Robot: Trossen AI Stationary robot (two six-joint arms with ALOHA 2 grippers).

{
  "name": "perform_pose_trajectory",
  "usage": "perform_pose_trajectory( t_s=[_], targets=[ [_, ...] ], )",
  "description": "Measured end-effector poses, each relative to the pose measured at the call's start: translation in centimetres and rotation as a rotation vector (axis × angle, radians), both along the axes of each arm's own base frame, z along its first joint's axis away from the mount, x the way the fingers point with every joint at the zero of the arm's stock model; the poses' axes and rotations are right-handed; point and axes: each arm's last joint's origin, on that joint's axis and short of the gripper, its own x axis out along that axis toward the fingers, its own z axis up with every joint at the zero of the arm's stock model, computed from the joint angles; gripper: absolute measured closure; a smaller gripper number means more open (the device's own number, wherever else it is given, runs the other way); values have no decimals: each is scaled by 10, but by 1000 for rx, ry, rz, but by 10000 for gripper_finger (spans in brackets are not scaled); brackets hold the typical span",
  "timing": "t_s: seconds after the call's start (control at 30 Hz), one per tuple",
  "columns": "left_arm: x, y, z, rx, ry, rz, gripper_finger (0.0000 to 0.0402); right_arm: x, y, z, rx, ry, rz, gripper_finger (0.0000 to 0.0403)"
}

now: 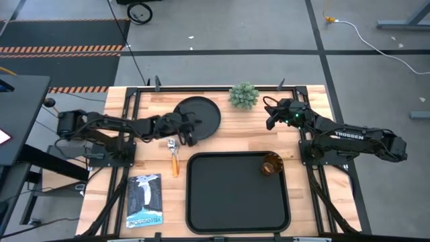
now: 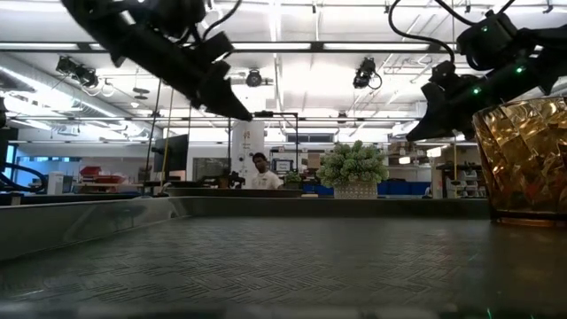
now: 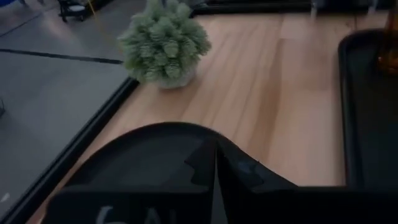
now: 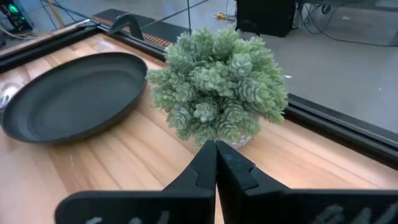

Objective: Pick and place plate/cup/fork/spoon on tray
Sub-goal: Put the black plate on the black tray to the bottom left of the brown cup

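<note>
The plate [image 1: 199, 114] is seen as a round, flat, matte black dish with a low raised rim, lying on the wooden table [image 1: 228, 134] at the far side, left of the plant [image 1: 244, 95] and apart from it. The left gripper [image 1: 189, 136] is moving in the air above the plate; in the left wrist view its fingers [image 3: 205, 168] are pressed together over the plate [image 3: 143, 155], and the rim is not pinched between them. The tray [image 1: 238, 191], a large black rectangle with rounded corners and a low rim, is set at the near middle of the table, well apart from the plate. The cup [image 1: 271, 165], a small faceted amber tumbler, stands upright inside the tray at its far right corner, close to the rim. A spoon [image 1: 174, 156] with a silver bowl and orange handle lies on the wood just left of the tray and just near of the plate; the fork cannot be made out. A booklet [image 1: 144, 199] lies at the near left corner. The right gripper [image 1: 271, 119] is held above the far right of the table, just right of the plant, with its fingers [image 4: 205, 171] shut together. Bare wood is left between plate and tray, and most of the tray floor is free. The table is bordered by a black frame [image 1: 131, 114].
</note>
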Motion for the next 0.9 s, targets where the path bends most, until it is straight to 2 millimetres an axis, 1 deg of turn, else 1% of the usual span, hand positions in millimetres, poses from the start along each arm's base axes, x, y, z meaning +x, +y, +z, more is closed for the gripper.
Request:
perform_pose_trajectory(
  t_s=[0.17,0.33,0.47,0.63,0.77,0.9],
  targets=[
    [-20,15,-2,-24,-63,28,376,2,-1,2,-11,-24,7,396],
    [-35,26,-9,-19,-95,84,376,6,-1,8,-73,-63,43,396],
    [-50,38,-19,-40,-133,161,376,7,-1,12,-111,-88,46,396],
    [-65,62,-25,-171,-186,251,376,8,-3,12,-135,-77,38,396],
    [-80,86,-27,-292,-180,325,376,8,-5,11,-135,-71,26,396],
    [-92,101,-29,-375,-183,374,371,8,-7,11,-142,-65,20,396]
  ],
)
